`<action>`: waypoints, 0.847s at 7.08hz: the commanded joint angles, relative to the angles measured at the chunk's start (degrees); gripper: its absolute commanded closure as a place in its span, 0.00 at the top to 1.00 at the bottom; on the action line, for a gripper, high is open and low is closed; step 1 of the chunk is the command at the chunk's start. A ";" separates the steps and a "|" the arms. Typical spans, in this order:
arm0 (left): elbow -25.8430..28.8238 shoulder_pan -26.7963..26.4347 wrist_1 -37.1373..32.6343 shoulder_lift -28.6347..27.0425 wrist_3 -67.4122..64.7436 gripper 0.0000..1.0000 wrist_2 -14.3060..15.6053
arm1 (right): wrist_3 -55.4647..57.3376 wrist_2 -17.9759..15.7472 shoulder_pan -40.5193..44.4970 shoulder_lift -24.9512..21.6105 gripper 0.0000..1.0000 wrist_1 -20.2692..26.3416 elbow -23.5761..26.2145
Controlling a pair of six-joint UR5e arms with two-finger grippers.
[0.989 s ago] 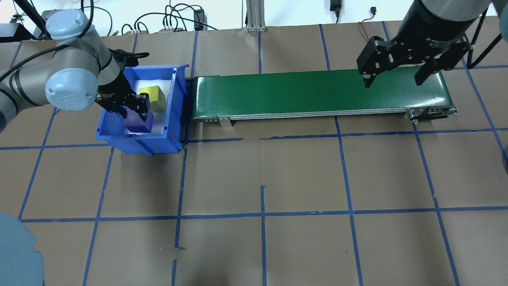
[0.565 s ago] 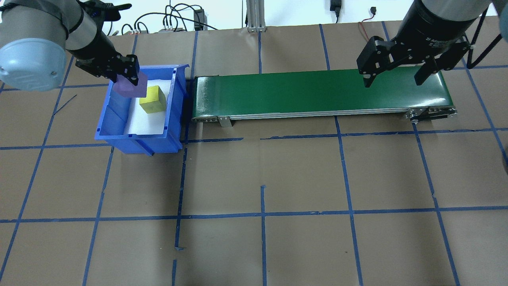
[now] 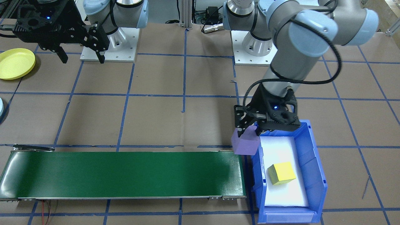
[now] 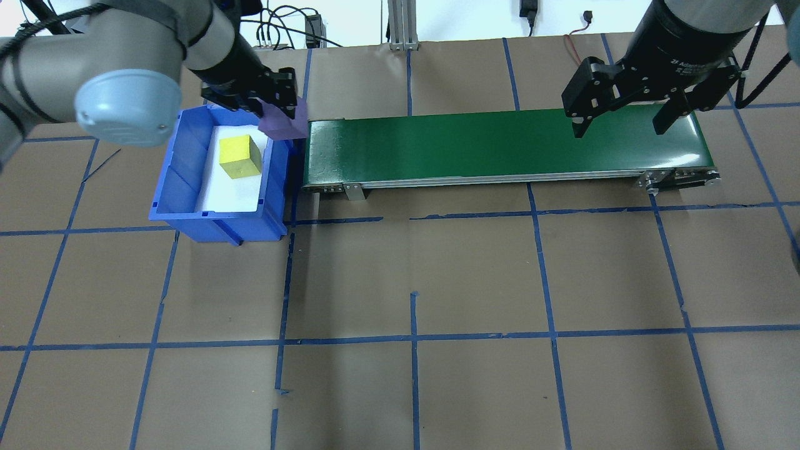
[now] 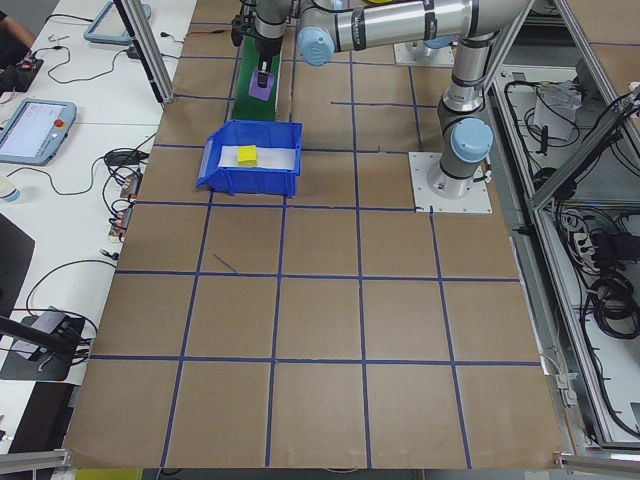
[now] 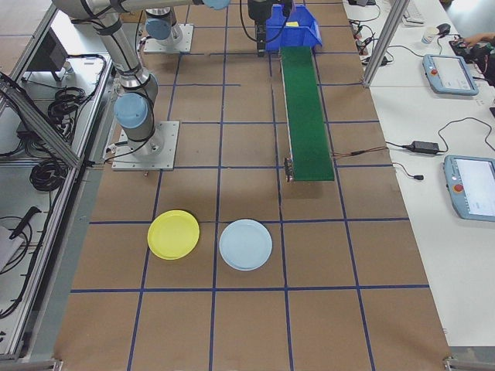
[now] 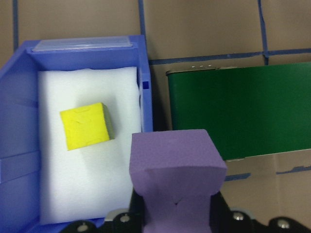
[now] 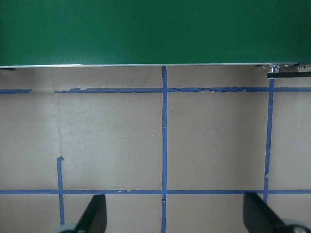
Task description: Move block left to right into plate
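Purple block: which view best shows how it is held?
The left wrist-mounted view: the purple block fills the foreground, rising from the left gripper. Front-facing and overhead views show it small, between blue bin and green conveyor. The exterior left view shows a speck.

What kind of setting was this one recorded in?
Most likely a robotics lab test cell, not a home or factory floor. The table is covered in brown paper with a blue tape grid, a small green conveyor belt sits on it, and operator desks with teach pendants and loose cables run alongside.
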 commanded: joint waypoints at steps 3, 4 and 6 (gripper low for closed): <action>0.14 -3.92 12.39 -12.12 -4.55 0.37 -0.57 | 0.00 0.00 0.00 0.00 1.00 -0.09 0.00; 0.22 -3.92 13.64 -12.93 -4.29 0.70 -0.40 | 0.00 0.00 0.00 0.00 1.00 -0.09 0.00; 2.05 -3.92 13.83 -11.45 -3.76 1.00 0.74 | 0.00 0.00 -0.08 0.00 1.00 -0.09 0.00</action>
